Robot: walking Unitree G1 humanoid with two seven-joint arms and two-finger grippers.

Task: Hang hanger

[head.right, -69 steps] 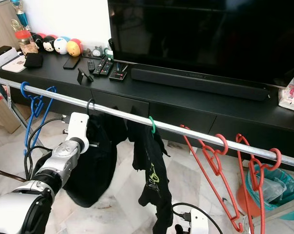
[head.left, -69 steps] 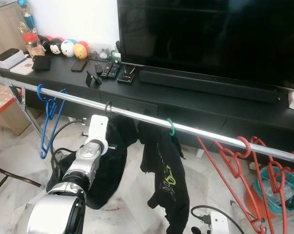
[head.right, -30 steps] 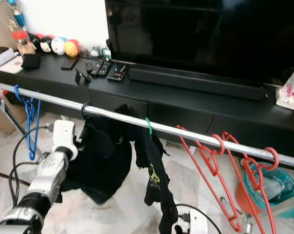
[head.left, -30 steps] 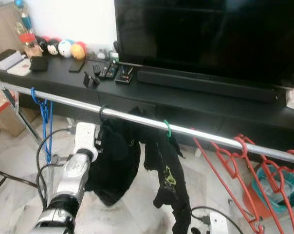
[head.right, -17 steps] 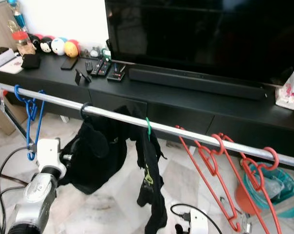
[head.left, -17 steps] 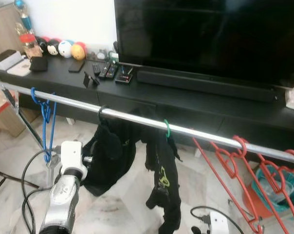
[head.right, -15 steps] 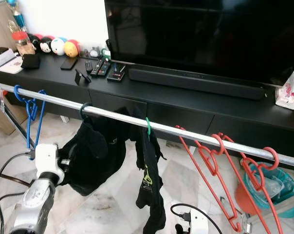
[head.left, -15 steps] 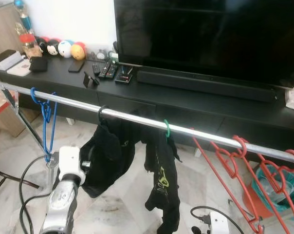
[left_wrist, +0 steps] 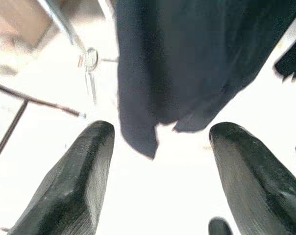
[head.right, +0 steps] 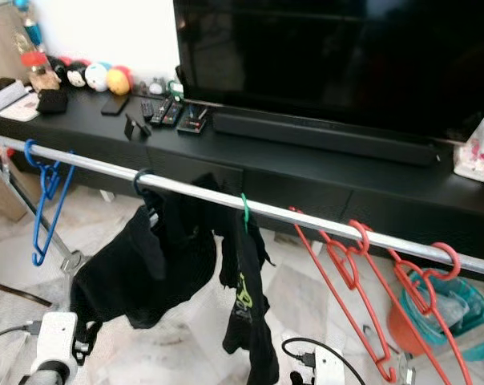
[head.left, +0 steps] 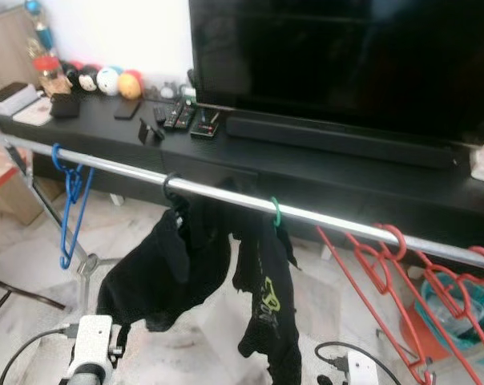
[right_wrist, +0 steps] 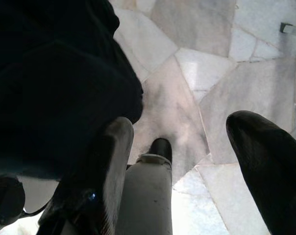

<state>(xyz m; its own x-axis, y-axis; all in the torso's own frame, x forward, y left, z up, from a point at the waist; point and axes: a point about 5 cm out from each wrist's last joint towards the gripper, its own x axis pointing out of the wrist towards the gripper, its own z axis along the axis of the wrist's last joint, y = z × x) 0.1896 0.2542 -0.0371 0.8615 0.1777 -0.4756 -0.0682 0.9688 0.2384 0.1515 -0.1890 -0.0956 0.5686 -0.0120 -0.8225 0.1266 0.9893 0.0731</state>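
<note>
A black hanger (head.left: 171,186) hooks over the silver rail (head.left: 130,168), its dark hook curled round the bar between the blue hangers (head.left: 69,210) and the green hanger (head.left: 276,212). A black garment (head.left: 166,265) droops from it in loose, bunched folds, lopsided, its lower edge sagging toward the marble floor (head.right: 146,353). Just beside it the green hanger carries another black garment with a yellow-green print (head.left: 268,305); the two dark cloths touch near the rail. Farther along the rail several red hangers (head.left: 386,277) hang bare.

The left gripper (left_wrist: 155,161) sits low under the rail, its fingers (left_wrist: 74,181) spread wide apart with nothing between them; the wrist view looks past them to the hem of the black garment, right at the fingertips. The white wrist block of the left arm (head.left: 91,338) shows at the bottom of the head view, below the garment. The right gripper (right_wrist: 187,161) also has its fingers spread and empty, pointed down at the marble floor with dark cloth beside it.

Behind the rail stands a black TV counter (head.left: 306,172) bearing a large television (head.left: 346,64), a soundbar (head.left: 338,140), remotes (head.left: 174,116) and round plush toys (head.left: 106,80).
</note>
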